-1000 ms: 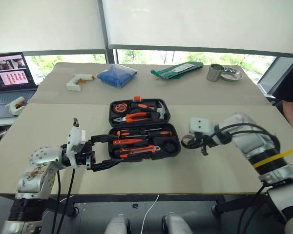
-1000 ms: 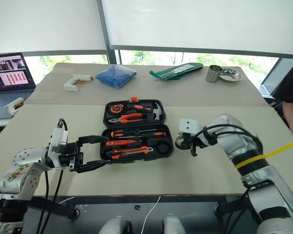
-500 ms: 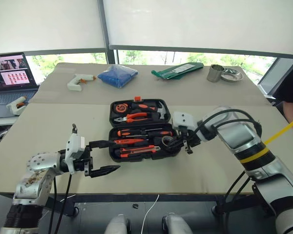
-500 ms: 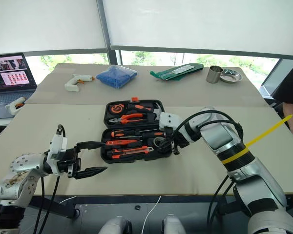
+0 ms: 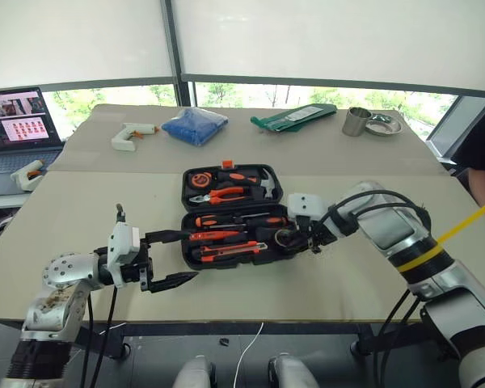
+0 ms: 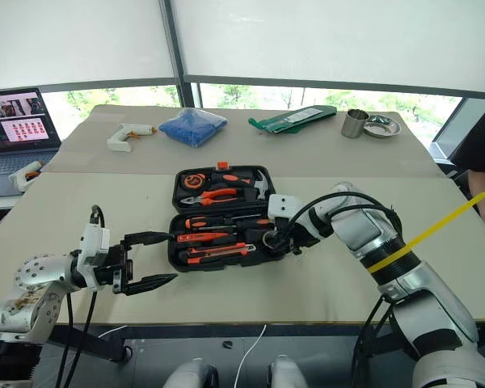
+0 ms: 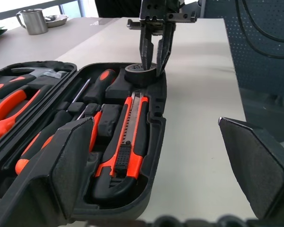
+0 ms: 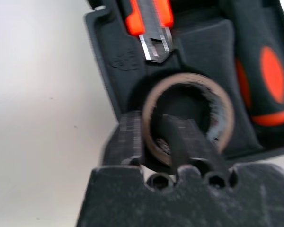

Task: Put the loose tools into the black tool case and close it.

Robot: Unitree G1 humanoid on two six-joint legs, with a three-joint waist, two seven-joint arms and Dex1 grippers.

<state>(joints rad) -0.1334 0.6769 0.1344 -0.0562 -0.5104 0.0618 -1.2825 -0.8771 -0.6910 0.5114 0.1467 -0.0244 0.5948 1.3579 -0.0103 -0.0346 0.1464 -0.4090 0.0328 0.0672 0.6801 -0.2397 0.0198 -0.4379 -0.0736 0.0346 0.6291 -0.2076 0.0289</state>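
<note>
The right tool (image 7: 152,56) has one finger inside the tape roll (image 7: 138,74) and one outside, right over its round slot in the case (image 5: 275,260); the left tool (image 5: 171,257) waits wide open nearby.

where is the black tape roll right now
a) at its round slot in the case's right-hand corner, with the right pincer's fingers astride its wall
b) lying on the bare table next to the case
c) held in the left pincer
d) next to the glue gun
a: the tape roll sits at the round recess of the tool case, and the right pincer has one finger inside the ring and one outside.
</note>
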